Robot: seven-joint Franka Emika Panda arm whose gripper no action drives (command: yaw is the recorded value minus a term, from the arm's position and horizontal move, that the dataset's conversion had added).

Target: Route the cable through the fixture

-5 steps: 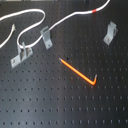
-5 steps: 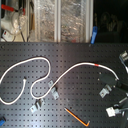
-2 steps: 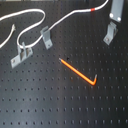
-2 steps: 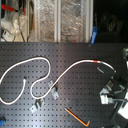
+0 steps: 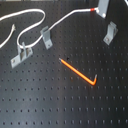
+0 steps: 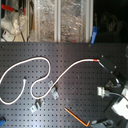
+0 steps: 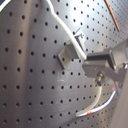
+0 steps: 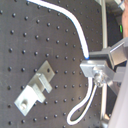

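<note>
My hand (image 5: pixel 102 7) has moved down a little with the cable (image 5: pixel 60 23) pinched near its red band; right bracket still unthreaded.

Flat grey metal fingers (image 8: pixel 102 60) with a round screw, black-and-white arm (image 6: pixel 119 95) behind.

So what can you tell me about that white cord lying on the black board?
The cable is a thin, white, flexible cord lying in loose loops on the black pegboard. A short red band marks it near the end held by the gripper. In the first exterior view it passes two grey brackets; its free end lies loose.
</note>
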